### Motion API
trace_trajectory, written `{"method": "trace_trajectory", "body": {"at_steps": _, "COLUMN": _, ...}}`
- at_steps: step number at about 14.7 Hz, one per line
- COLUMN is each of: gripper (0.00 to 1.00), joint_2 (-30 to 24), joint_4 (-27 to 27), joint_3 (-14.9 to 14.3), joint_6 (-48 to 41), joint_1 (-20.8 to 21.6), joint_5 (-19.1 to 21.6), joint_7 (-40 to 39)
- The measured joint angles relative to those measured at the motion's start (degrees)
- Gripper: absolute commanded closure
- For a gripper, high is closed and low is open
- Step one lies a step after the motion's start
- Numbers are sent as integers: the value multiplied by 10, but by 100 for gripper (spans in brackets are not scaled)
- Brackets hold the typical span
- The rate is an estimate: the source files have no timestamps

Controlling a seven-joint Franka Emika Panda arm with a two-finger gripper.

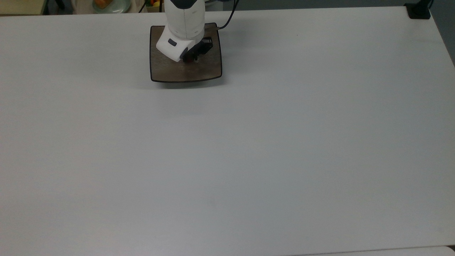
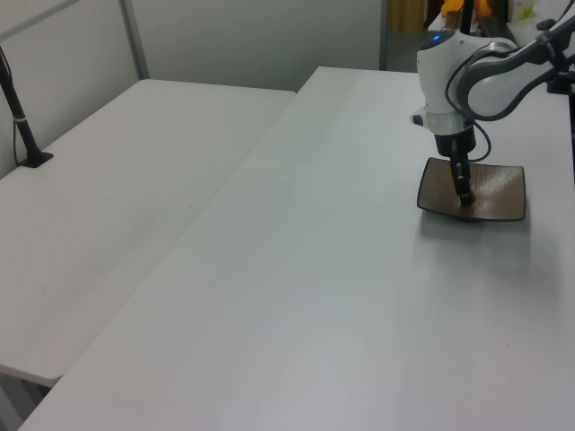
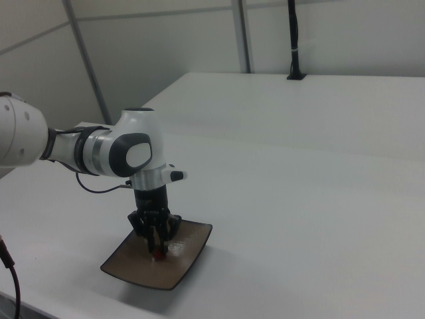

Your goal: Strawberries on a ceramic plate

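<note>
You had no readable writing in view. Your gripper (image 3: 158,252) stood low over the plate (image 3: 133,271) on the desk (image 1: 284,142), fingers pinched on the strawberry (image 3: 158,254), seemingly touching the plate; in the top view the arm hid most of it.

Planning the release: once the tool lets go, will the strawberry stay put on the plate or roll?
The strawberry looks tiny and rounded, so it may roll a little. The ceramic plate has upcurved edges, which would probably contain it. Held low by the tool, it likely won't bounce.
</note>
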Motion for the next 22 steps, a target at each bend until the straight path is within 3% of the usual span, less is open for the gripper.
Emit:
{"method": "trace_trajectory", "body": {"at_steps": 1, "gripper": 57, "joint_2": 0, "joint_4": 0, "joint_3": 0, "joint_6": 0, "joint_1": -1, "joint_5": 0, "joint_7": 1}}
{"method": "trace_trajectory", "body": {"at_steps": 3, "gripper": 10, "joint_2": 0, "joint_4": 0, "joint_3": 0, "joint_6": 0, "joint_1": -4, "joint_5": 0, "joint_7": 1}}
{"method": "trace_trajectory", "body": {"at_steps": 4, "gripper": 0, "joint_2": 0, "joint_4": 0, "joint_3": 0, "joint_6": 0, "joint_1": -5, "joint_5": 0, "joint_7": 1}}
{"method": "trace_trajectory", "body": {"at_steps": 10, "gripper": 0, "joint_2": -12, "joint_4": 24, "joint_3": 0, "joint_6": -12, "joint_1": -5, "joint_5": 0, "joint_7": 2}}
{"method": "trace_trajectory", "body": {"at_steps": 13, "gripper": 0, "joint_2": -23, "joint_4": 87, "joint_3": 9, "joint_6": -55, "joint_1": -3, "joint_5": 1, "joint_7": 26}}
{"method": "trace_trajectory", "body": {"at_steps": 18, "gripper": 0, "joint_2": -30, "joint_4": 191, "joint_3": 54, "joint_6": -120, "joint_1": -1, "joint_5": 1, "joint_7": 92}}
{"method": "trace_trajectory", "body": {"at_steps": 22, "gripper": 0, "joint_2": -32, "joint_4": 264, "joint_3": 66, "joint_6": -152, "joint_1": 0, "joint_5": 9, "joint_7": 124}}
